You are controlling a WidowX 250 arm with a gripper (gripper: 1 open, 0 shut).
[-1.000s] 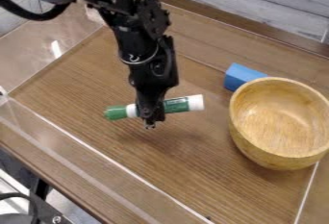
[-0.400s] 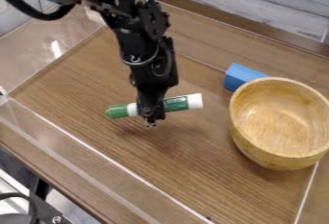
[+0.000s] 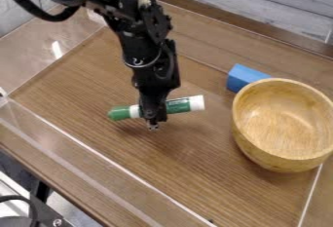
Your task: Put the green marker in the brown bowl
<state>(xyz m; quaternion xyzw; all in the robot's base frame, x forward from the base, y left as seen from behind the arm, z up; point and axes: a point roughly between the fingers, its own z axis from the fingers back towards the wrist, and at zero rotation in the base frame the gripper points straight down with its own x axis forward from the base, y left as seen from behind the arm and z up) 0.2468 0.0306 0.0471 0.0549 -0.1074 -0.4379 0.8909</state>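
Looking down at the centre of the frame, I have the black gripper (image 3: 156,120) pointing steeply downward, its tip right over the middle of the green marker (image 3: 158,108). My jaws are closed around the marker's white barrel and hold it. The marker is held a little above the wooden surface (image 3: 92,80), running left to right with a slight upward tilt toward the right, one green end poking out to the left of the gripper and the white and green part showing to the right. The brown bowl (image 3: 282,124) stands at the right of the frame, well apart from the marker, upright with its inside bare. A small blue block (image 3: 242,76) rests just beyond the bowl's upper left rim. Clear low walls edge the surface at the left and along the bottom.
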